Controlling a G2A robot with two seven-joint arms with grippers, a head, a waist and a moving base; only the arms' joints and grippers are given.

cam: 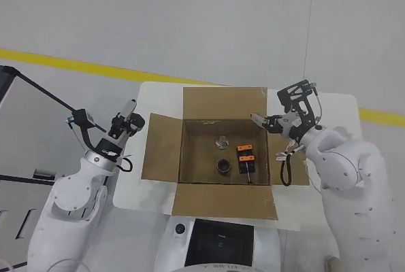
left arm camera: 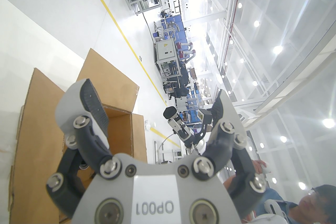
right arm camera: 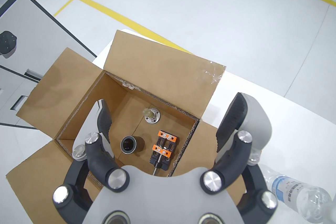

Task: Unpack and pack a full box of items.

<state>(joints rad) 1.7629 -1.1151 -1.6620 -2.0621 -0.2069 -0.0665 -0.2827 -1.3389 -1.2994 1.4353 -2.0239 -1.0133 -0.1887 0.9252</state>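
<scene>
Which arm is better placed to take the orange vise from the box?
Probably right. The right gripper hangs open at the box rim, near the orange vise; the left gripper is outside the box, aimed upward.

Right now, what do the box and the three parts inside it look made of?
Box: brown corrugated cardboard, matte; fluted edges show along the rim.
Flanged piece: likely bright metal; silvery, shiny flange, paler stub, material unclear.
Dark cylinder: black, hollow, shiny ring at its mouth; metal or plastic, can't tell.
Small vise: black body, orange blocks, probably painted metal or plastic; bare metal rod.
</scene>
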